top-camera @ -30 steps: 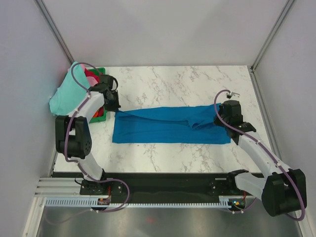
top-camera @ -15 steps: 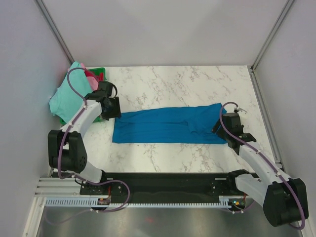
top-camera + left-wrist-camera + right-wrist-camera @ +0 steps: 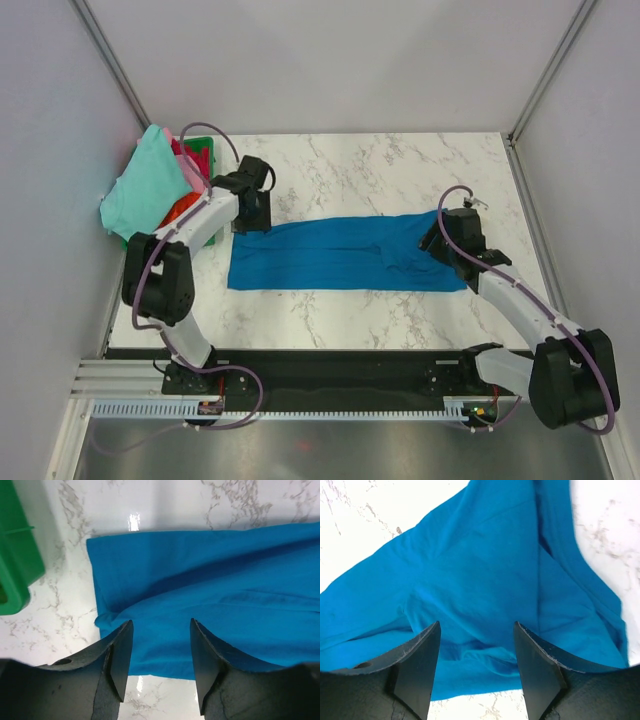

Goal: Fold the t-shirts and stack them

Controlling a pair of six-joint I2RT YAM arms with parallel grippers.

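The blue t-shirt (image 3: pixel 340 255) is lying flat as a long band mid-table, running 9 to 3 o'clock. The left gripper (image 3: pixel 161 625) and right gripper (image 3: pixel 476 630) are hovering over its ends, jaws apart, gripping nothing. Squaring the next fold is likely calling for matched corner pinches. A second earlier both were clamping those ends.

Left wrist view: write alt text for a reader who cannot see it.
A bright blue cloth t-shirt lies folded flat on a white marble-patterned table. The left gripper hangs open above its near edge, holding nothing. A corner of a green plastic basket shows at the left edge.
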